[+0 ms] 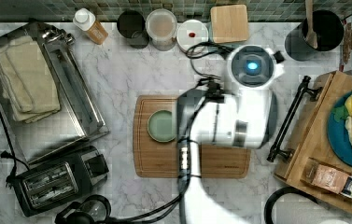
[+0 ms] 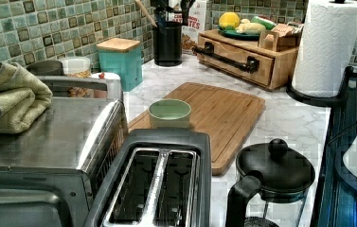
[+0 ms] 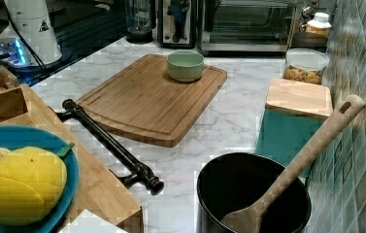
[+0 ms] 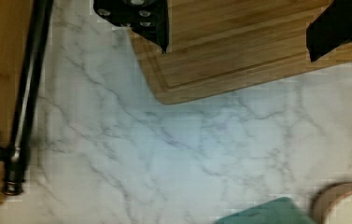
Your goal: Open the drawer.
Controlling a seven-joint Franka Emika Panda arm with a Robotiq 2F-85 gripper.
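Task stage: not begun; drawer (image 2: 242,59) sits shut in its wooden box, upper right of left view. Handle (image 4: 26,93) untouched. Gripper (image 4: 239,28), fingers spread wide & empty, hangs over cutting board (image 4: 239,60) corner; handle lies at wrist view's left edge, apart w/ marble between.

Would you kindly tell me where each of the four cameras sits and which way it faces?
Top view: overhead, looking straight down on the counter; the white arm covers the cutting board.
Left view: above the toaster, facing the drawer.
Right view: above the drawer, facing back toward the toaster oven; the arm's base shows.
Wrist view: looks down past the end effector, fingers apart, at marble.
All four share the black handle.
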